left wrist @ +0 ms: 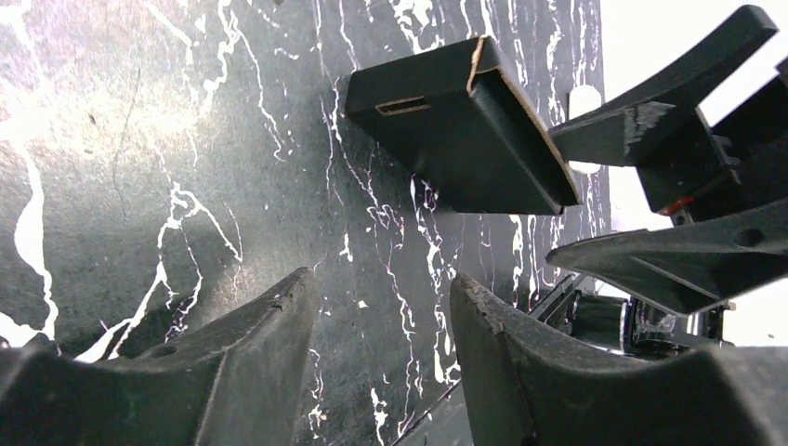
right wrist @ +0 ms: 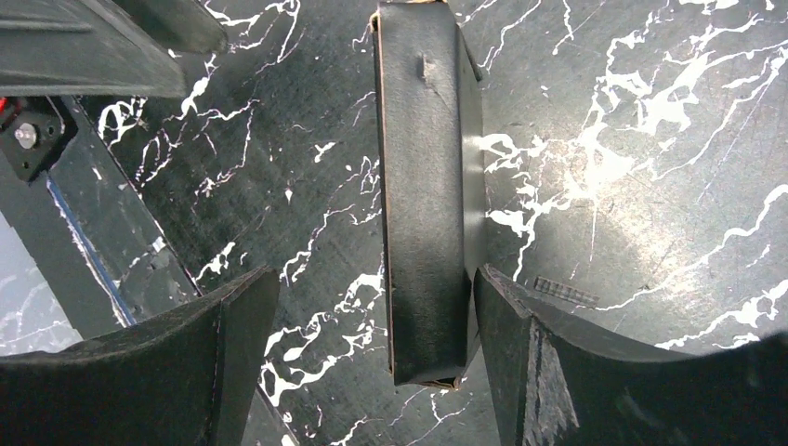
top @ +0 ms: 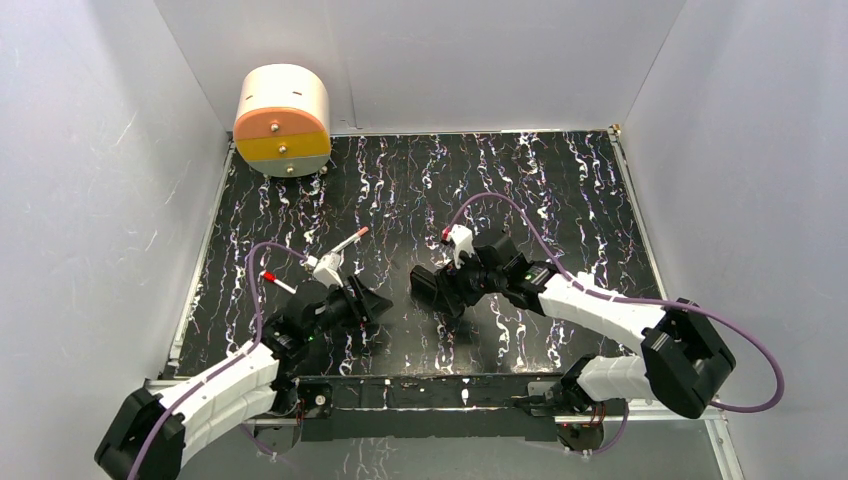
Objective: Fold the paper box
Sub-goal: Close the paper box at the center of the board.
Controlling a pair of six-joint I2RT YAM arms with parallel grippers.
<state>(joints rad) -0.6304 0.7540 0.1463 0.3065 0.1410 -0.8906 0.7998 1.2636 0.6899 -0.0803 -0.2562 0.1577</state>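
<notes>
Box (right wrist: 427, 186): matte black card, folded up into a long, shallow rectangular form; brown cut edges show along its rims; it rests on the table (top: 560, 190), near the centre toward the front edge, between the two arms.

Right claw (right wrist: 374, 279): jaws wide apart; the box sits in the gap, off-centre; one finger (right wrist: 530, 344) is just beside the box's long side, touching or a hairline off, cannot tell; the other finger (right wrist: 186, 353) is well apart from it, with marbled table showing between; not clamped on the box.

Left claw (left wrist: 381, 295): jaws apart; only table shows in the gap; it holds nothing; the box lies ahead of it, apart from both fingertips.

Left wrist view: the box face toward the camera has a small slot with a brown edge; one end panel slopes down toward the table; the right claw's two fingers come in from the side; the upper tip is at the box's end corner, the lower one apart from it.

Top view: the claws point at each other; black on black, so the box outline is hard to separate from the right claw.

Far left corner of the table: a cream drum (top: 283, 120) on its side; round face in bands of orange, yellow and grey-green; well apart from the box.
</notes>
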